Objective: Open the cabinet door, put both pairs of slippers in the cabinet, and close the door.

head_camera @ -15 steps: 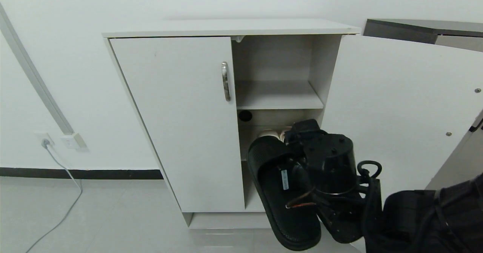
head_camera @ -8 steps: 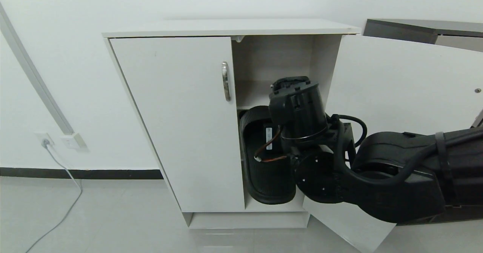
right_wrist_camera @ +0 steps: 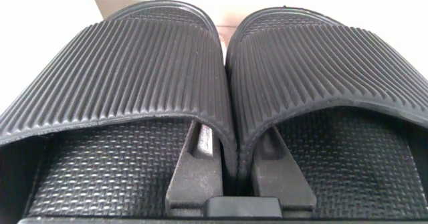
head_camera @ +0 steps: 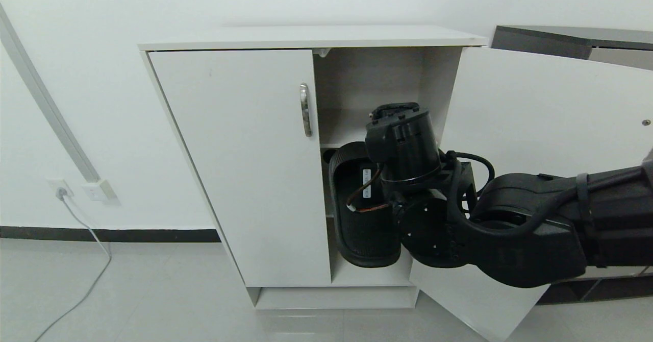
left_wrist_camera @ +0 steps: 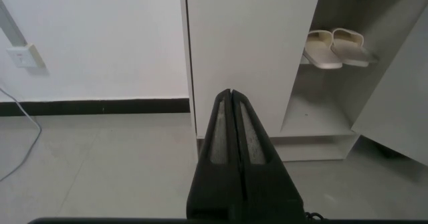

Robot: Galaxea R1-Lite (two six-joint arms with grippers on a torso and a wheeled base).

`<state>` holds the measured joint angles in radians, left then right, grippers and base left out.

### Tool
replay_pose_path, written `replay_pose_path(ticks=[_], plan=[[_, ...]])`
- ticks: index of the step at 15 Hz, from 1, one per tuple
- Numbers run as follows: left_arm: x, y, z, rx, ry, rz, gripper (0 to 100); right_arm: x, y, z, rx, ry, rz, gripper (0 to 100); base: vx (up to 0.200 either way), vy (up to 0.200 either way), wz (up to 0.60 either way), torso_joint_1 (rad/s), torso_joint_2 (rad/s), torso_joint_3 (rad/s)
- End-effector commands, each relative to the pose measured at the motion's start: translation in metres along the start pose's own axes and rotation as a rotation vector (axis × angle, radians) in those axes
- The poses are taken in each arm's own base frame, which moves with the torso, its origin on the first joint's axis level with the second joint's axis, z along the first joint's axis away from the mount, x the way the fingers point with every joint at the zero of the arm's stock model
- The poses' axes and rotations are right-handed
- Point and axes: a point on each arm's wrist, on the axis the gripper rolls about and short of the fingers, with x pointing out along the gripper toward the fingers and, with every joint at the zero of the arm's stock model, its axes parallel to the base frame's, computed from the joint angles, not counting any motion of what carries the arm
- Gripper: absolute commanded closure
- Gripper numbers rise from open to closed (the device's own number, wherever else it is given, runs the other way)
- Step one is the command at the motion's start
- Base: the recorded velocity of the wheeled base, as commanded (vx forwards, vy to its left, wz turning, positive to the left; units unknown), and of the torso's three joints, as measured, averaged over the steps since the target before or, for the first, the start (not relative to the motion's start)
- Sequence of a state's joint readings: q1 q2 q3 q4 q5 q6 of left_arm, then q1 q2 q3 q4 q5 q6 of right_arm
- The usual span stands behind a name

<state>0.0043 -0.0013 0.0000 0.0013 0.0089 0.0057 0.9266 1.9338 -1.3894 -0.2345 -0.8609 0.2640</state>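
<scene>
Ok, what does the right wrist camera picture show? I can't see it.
The right gripper is shut on a pair of black slippers, pinching their touching inner edges together. The slippers sit side by side, very close to the camera, with ribbed straps and bumpy footbeds.

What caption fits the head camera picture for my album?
Right arm holds black slippers at the white cabinet's open side, right door swung wide.
</scene>
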Motion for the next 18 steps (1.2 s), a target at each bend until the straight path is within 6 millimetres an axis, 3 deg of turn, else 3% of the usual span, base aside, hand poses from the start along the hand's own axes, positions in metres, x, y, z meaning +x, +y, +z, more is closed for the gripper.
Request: replay_pose_path(ticks=[1,12,18], plan=[[0.0,0.0,0.0,0.0,0.002,0.001,100,0.002,-0.001,0.0,0.0,0.001,-0.005,100,0.2,0.0,0.0,0.002,0.0,0.007],[0.0,0.0,0.0,0.0,0.002,0.001,100,0.007,-0.004,-0.001,-0.002,0.003,-0.02,100,0.2,0.0,0.0,0.002,0.0,0.003],[0.0,0.0,0.0,-0.001,0.0,0.001,100,0.013,-0.005,-0.003,-0.009,0.008,-0.027,100,0.0,0.0,0.0,0.0,0.0,0.0]])
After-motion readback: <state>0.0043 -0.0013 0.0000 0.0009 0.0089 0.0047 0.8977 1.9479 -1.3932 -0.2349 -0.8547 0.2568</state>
